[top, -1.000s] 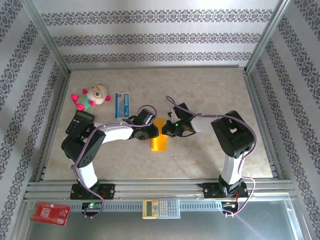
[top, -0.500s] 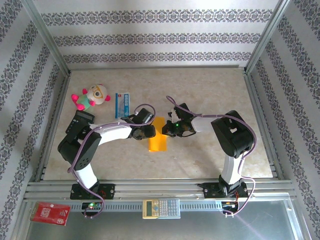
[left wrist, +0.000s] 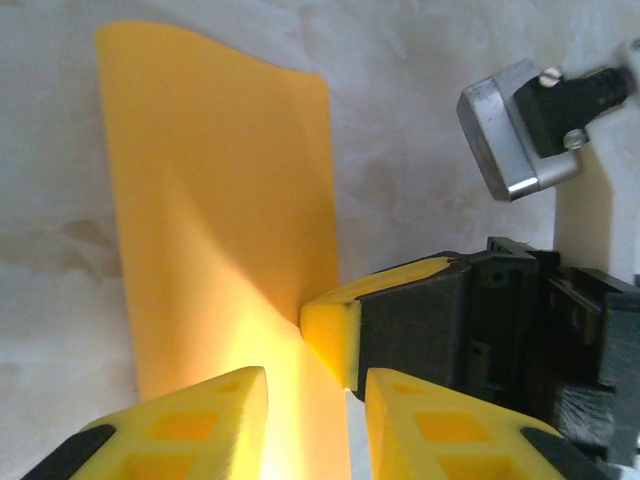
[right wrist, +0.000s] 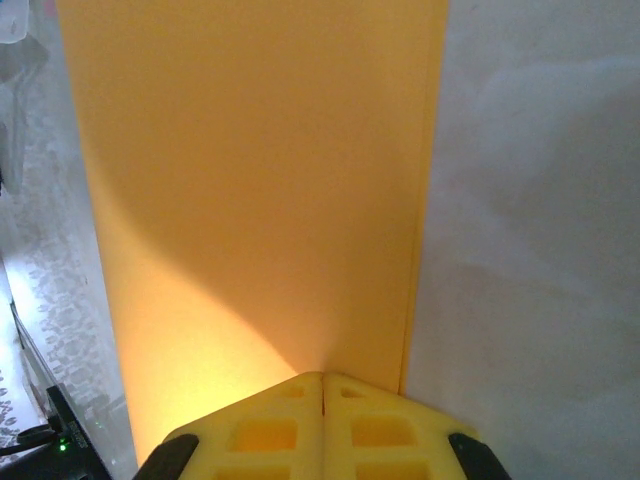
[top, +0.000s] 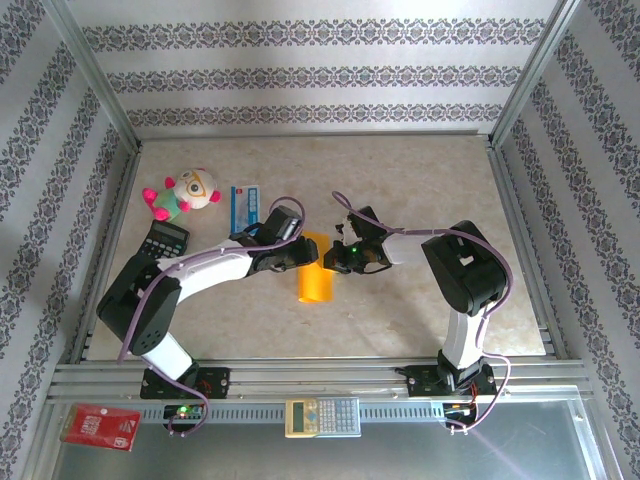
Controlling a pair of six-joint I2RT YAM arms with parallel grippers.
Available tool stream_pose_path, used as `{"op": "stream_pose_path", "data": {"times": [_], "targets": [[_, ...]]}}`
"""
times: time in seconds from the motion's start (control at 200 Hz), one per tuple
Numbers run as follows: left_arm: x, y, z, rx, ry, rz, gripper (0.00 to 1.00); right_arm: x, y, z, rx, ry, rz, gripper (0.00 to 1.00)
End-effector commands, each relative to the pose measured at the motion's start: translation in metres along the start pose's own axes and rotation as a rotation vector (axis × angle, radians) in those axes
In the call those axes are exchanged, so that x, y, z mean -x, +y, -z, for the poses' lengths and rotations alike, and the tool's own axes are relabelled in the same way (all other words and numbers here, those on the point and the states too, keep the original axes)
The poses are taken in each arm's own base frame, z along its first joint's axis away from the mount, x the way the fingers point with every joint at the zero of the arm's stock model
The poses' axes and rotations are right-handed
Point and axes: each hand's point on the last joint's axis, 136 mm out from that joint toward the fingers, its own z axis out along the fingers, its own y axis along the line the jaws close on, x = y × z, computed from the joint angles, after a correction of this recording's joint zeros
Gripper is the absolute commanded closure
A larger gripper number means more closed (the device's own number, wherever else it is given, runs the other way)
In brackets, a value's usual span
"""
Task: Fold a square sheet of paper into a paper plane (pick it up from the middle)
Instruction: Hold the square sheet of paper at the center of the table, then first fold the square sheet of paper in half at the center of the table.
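Observation:
The square sheet of paper (top: 313,280) is orange-yellow and folded over into a long narrow strip; it bows up off the table near the middle. My right gripper (top: 337,258) comes in from the right and is shut on the strip's long edge. In the right wrist view its fingertips (right wrist: 322,378) press together with the paper (right wrist: 260,200) running out from them. My left gripper (top: 298,254) hovers over the strip's middle from the left. In the left wrist view its jaws (left wrist: 316,385) stand apart, the paper's edge (left wrist: 220,200) showing through the gap beside the right finger (left wrist: 332,335).
At the back left lie a plush toy (top: 185,193), a blue-and-white packet (top: 245,208) and a black calculator (top: 165,238). A beige calculator (top: 321,416) and a red packet (top: 100,426) rest on the front rail. Metal frame rails border the table (top: 420,190).
The left gripper widened and narrowed again, and shifted slightly toward the far end of the strip; its elbow swung out to the left. The paper now bows more. The right gripper held still.

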Motion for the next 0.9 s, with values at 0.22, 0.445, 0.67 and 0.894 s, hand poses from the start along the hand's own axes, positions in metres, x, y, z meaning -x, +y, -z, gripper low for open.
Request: {"op": "stream_pose_path", "data": {"times": [0.22, 0.445, 0.67, 0.894], "targets": [[-0.012, 0.033, -0.028, 0.091, 0.049, 0.005, 0.73, -0.027, -0.066, -0.010, -0.209, 0.050, -0.086, 1.00], [-0.022, 0.059, -0.032, 0.154, 0.056, 0.017, 0.73, -0.027, -0.067, -0.009, -0.217, 0.048, -0.086, 1.00], [-0.028, 0.071, -0.036, 0.189, 0.069, 0.024, 0.72, -0.029, -0.069, -0.010, -0.223, 0.055, -0.087, 1.00], [-0.017, 0.046, -0.020, 0.101, 0.036, 0.025, 0.68, -0.028, -0.069, -0.008, -0.227, 0.052, -0.086, 1.00]]}}
